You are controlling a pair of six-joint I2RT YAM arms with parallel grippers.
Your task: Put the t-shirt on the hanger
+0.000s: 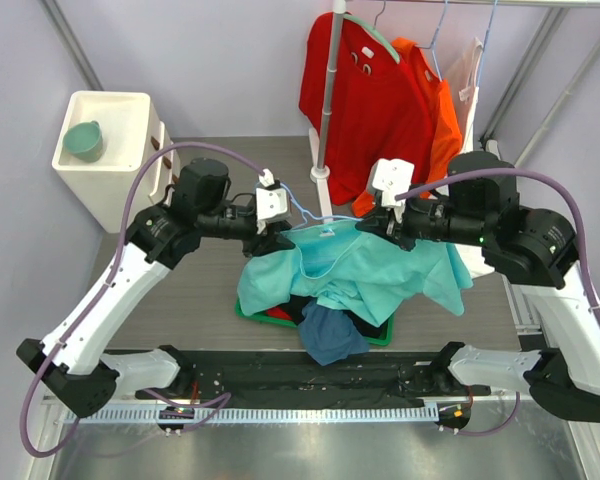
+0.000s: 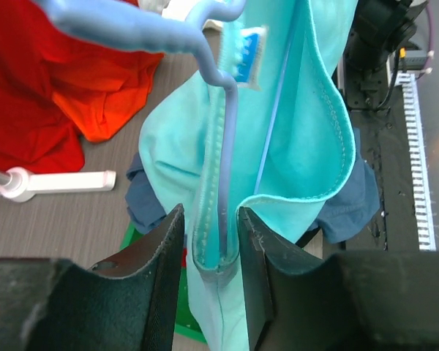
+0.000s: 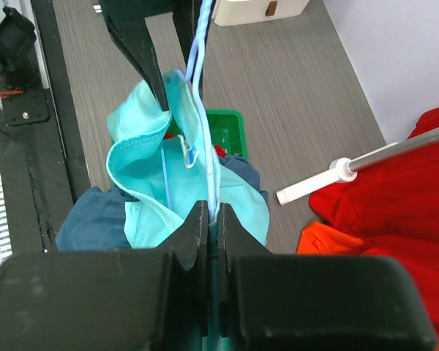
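The turquoise t-shirt (image 1: 380, 275) hangs between my two grippers above the table, its collar stretched over the thin pale-blue hanger (image 1: 310, 215). My left gripper (image 1: 280, 238) is open; in the left wrist view its jaws (image 2: 211, 248) stand apart around the collar fold (image 2: 307, 110) and the hanger wire (image 2: 227, 146). My right gripper (image 1: 375, 228) is shut on the t-shirt's edge and the hanger wire together, as its wrist view shows (image 3: 213, 219). The shirt (image 3: 143, 161) sags below, and the hanger (image 3: 197, 66) runs toward the left gripper.
A dark slate-blue garment (image 1: 330, 335) lies over a green tray (image 1: 270, 315) under the shirt. A rack pole (image 1: 330, 90) holds a red shirt (image 1: 365, 95) and an orange shirt (image 1: 435, 110) just behind. A white cabinet (image 1: 120, 110) with a green cup (image 1: 83, 140) stands back left.
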